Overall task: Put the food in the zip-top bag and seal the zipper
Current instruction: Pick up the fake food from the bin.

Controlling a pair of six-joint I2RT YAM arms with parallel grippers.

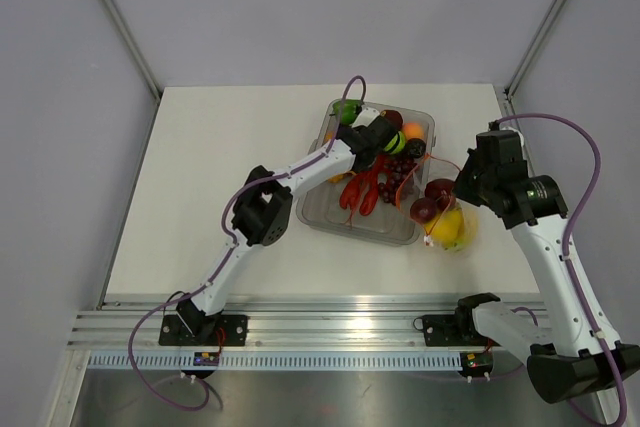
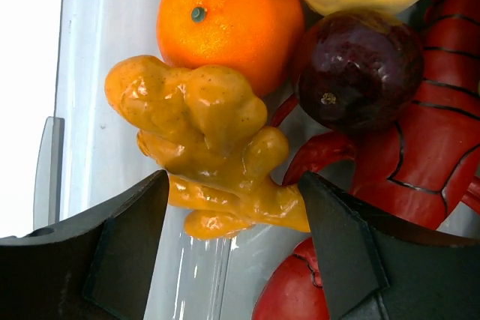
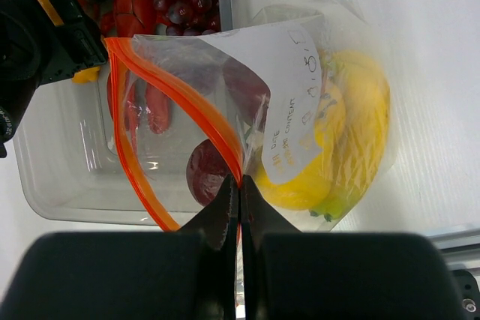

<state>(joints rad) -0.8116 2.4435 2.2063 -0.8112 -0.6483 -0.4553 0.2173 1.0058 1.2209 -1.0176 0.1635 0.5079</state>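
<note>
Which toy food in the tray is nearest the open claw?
The lumpy yellow-orange piece, right between the jaws of the open left gripper. The round orange, dark purple fruit and red lobster lie farther off.

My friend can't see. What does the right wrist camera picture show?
The right gripper pinches the orange-red zipper of a clear zip-top bag, holding its mouth open. Yellow fruit and dark red fruits sit inside; a clear tray of toy food lies at the picture's left.
</note>
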